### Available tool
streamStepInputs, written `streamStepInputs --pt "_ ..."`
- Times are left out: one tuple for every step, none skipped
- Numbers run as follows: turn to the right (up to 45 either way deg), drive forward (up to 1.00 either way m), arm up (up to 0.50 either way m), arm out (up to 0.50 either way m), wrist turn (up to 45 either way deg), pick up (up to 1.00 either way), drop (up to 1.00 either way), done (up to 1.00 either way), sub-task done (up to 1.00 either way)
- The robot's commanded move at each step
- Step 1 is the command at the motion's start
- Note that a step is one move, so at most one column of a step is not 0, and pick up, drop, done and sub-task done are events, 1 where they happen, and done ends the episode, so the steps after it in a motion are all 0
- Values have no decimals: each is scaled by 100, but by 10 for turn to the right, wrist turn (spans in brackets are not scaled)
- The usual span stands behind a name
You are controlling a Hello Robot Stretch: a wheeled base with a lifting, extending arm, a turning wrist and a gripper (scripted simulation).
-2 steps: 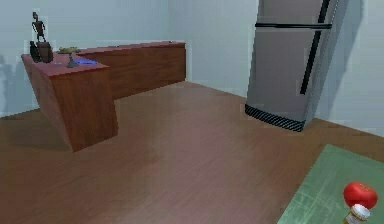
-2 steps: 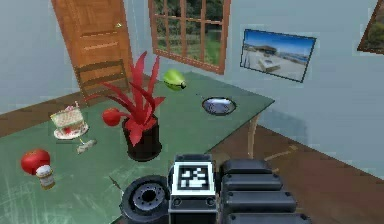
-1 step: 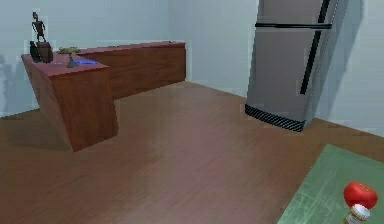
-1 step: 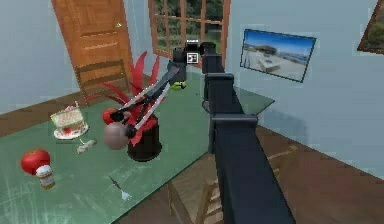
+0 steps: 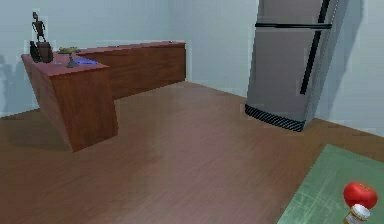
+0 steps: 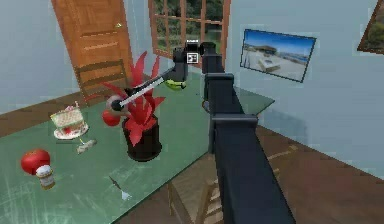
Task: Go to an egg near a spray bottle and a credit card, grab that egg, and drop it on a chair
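Note:
In the arm side view my arm [image 6: 235, 140] reaches out over a green glass table [image 6: 90, 190]. The gripper [image 6: 120, 101] points toward that view's left, its fingers ending by a red-leaved plant in a black pot [image 6: 143, 128]. I cannot tell whether it holds anything. A small yellow-green thing [image 6: 179, 85] shows just under the gripper's body. One wooden chair [image 6: 190, 205] stands at the table's near edge. Another chair [image 6: 100, 73] stands at the far side, before the door.
On the table lie a plate with a sandwich-like thing [image 6: 68, 122], a red round fruit [image 6: 35, 160], a small shaker [image 6: 47, 180] and a fork [image 6: 120, 186]. Ahead are a wooden counter [image 5: 80, 95] with a statue [image 5: 40, 38], a grey fridge [image 5: 290, 60] and open wood floor [image 5: 180, 160].

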Motion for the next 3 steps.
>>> streamStepInputs --pt "0 0 0 0 450 0 0 0 0" --pt "0 0 0 0 450 0 0 0 0" --pt "0 0 0 0 270 0 0 0 0"
